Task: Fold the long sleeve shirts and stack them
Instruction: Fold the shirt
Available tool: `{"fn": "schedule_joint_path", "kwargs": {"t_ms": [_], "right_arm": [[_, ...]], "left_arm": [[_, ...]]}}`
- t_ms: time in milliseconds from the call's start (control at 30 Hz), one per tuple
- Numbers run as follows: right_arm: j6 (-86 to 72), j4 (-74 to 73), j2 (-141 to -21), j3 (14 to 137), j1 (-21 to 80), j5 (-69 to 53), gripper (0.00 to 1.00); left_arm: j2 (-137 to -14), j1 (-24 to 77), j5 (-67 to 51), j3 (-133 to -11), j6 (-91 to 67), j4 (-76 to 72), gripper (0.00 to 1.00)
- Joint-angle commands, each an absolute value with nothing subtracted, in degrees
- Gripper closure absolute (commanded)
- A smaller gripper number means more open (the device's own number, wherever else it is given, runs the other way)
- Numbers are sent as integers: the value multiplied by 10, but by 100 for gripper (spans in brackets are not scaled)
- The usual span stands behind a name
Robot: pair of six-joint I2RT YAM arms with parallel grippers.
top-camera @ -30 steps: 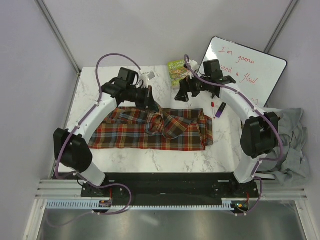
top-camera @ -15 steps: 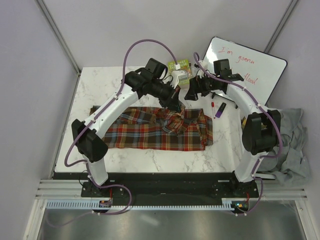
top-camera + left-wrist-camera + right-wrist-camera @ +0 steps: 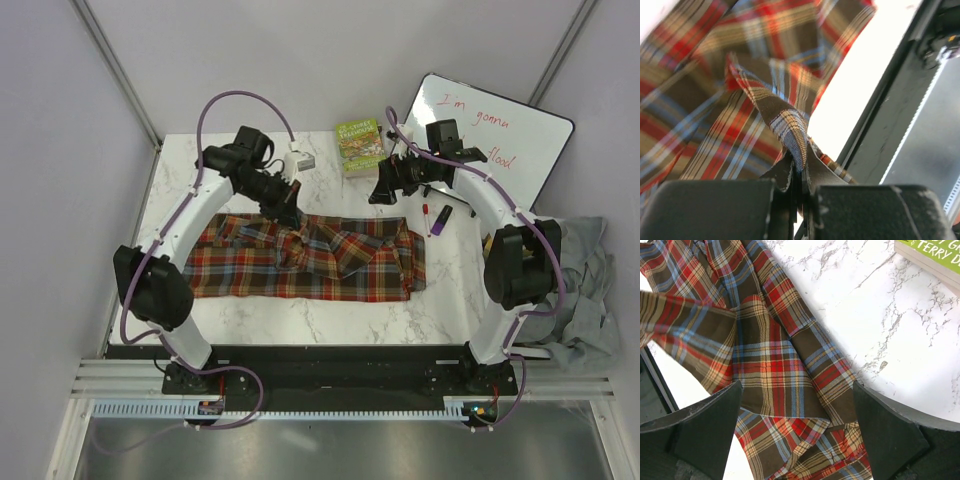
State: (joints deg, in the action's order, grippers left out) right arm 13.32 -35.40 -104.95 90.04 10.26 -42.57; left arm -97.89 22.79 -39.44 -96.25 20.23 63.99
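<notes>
One long sleeve shirt (image 3: 340, 262), plaid flannel in red-orange, brown and blue, lies spread across the marble table (image 3: 200, 165). My left gripper (image 3: 289, 214) is over the shirt's upper middle, shut on a raised fold of it. In the left wrist view the pinched plaid fold (image 3: 790, 127) rises from the shut gripper (image 3: 801, 189). My right gripper (image 3: 384, 190) hovers over the back edge of the shirt's right part, open. In the right wrist view its fingers (image 3: 702, 427) stand wide apart above the plaid cloth (image 3: 775, 365), holding nothing.
A green book (image 3: 359, 146) lies at the back of the table. A whiteboard (image 3: 495, 135) leans at the back right, with two markers (image 3: 434, 217) beside it. A grey garment (image 3: 585, 285) hangs off the right side.
My left gripper swung right over the shirt's middle, then came back left, still holding the cloth. The bunched middle of the shirt now lies flatter. The right gripper shifted slightly right.
</notes>
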Motion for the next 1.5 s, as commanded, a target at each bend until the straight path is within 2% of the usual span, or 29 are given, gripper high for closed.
{"fn": "schedule_joint_path", "kwargs": {"t_ms": [0, 433, 1067, 1367, 1467], "right_arm": [[142, -359, -1043, 917, 102, -448, 2], [185, -392, -1033, 885, 114, -429, 2], [229, -425, -1030, 849, 142, -408, 6], [223, -414, -1035, 837, 167, -401, 14], [225, -412, -1033, 825, 177, -399, 25]], "left_arm": [[-948, 193, -368, -917, 301, 658, 98], [-915, 139, -323, -802, 390, 634, 98], [-927, 48, -270, -790, 509, 611, 98], [-958, 27, -260, -789, 555, 562, 97], [-966, 25, -259, -791, 562, 553, 97]]}}
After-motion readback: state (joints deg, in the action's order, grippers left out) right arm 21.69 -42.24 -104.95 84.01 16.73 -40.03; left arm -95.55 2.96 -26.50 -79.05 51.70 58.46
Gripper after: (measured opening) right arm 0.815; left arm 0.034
